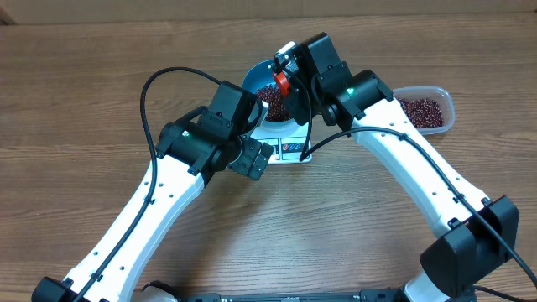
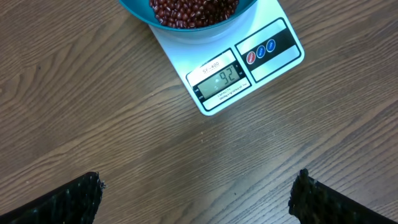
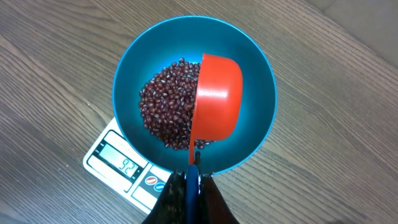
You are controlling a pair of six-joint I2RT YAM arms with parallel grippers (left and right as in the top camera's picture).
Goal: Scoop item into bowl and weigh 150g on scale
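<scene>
- Beans (image 3: 165, 112) lie heaped in the bowl (image 3: 256, 84) at the centre of the right wrist view. More sit in the tub (image 1: 447, 107) at the overhead's upper right.
- They are tiny, hard and loose, so they pour and roll. They likely suit a scoop, not a pinch.
- The right jaws are clenched on the handle (image 3: 193, 180) at bottom centre. The scoop (image 3: 217, 99) is tipped over the bowl.
- The left jaws are released and empty above the worktop (image 2: 93, 112), below the scale (image 2: 205, 53).
- The display (image 2: 222, 79) reads 92, so more beans seem needed. The smooth bowl looks slippery and is best left standing.
</scene>
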